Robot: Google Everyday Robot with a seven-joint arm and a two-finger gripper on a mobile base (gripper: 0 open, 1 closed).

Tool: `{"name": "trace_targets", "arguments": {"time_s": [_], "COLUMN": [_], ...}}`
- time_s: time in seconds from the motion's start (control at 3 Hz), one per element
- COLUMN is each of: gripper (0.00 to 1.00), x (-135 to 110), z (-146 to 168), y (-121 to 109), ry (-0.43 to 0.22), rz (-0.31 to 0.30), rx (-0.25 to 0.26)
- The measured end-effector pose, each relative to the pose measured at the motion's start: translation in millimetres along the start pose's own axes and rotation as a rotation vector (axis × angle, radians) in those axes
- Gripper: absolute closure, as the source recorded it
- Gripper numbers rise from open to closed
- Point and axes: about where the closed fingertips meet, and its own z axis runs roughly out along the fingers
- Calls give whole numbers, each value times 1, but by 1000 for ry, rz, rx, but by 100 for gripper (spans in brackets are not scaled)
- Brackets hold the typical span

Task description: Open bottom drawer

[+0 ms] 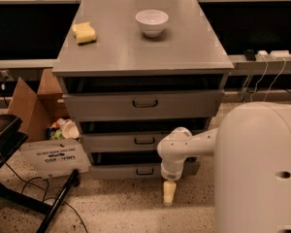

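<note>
The grey cabinet (140, 57) has three drawers. The bottom drawer (116, 172) is the lowest, a shallow grey front just above the floor with a small dark bail handle (144, 171). Its front lines up with the drawers above and looks closed. My gripper (169, 192) hangs from the white arm (177, 149) and points down at the floor. It is just below and to the right of the bottom handle, in front of the drawer front and not touching the handle. The arm's wrist covers the right part of the bottom drawer front.
A white bowl (152, 22) and a yellow sponge (84, 33) sit on the cabinet top. An open cardboard box (36, 110) with rubbish and a white sign (56, 155) stand at the left. A black stand leg (58, 203) lies on the speckled floor. My white body (259, 169) fills the right.
</note>
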Motion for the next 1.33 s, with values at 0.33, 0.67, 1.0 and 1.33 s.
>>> {"name": "trace_targets", "arguments": {"time_s": [0.33, 0.67, 1.0, 1.33], "gripper": [0, 0, 0, 0], "x": [0, -10, -10, -3], "z": [1, 22, 56, 79], "y": [-1, -11, -41, -82], "ry": [5, 37, 51, 51], "rz": [1, -38, -58, -73], "rx": [3, 1, 53, 127]}}
